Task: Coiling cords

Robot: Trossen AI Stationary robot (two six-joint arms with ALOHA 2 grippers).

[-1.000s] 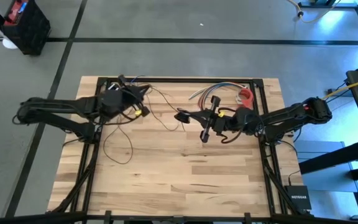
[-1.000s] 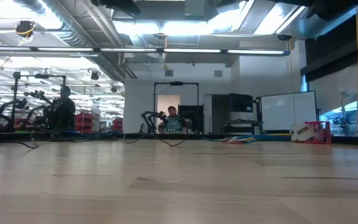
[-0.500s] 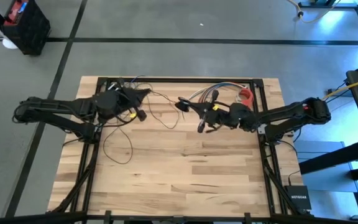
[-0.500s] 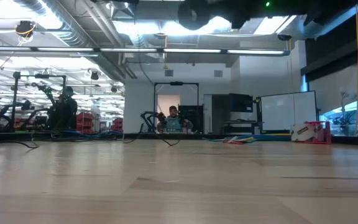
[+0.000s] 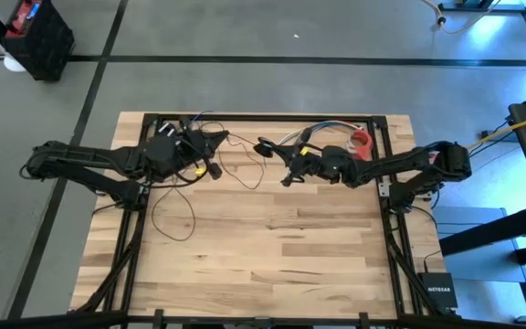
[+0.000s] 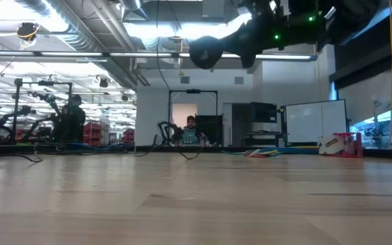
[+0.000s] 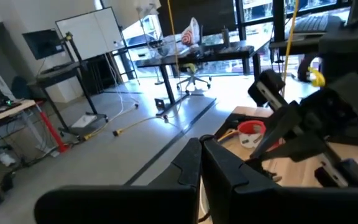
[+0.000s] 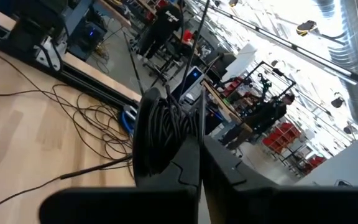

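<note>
The right claw is up in the air over the far middle of the wooden surface. It is pinched shut on a dark bundle of wound wire, seen right in front of its fingers in the right wrist view. This bundle is part of the cords. The rest of the thin dark wire lies in loose loops on the surface near the left arm, and a strand runs across between the two arms. The left claw is near the far left part of the surface, above the messy wire there. It is shut too, but I cannot tell if it has wire in it. The step now looks like winding more wire onto the bundle. To do it well, the right claw should keep a tight hold so the loops do not slip off. The left claw should feed the wire slowly and keep it a little tight, so it does not tangle with the coloured wires or the red thing nearby.
</note>
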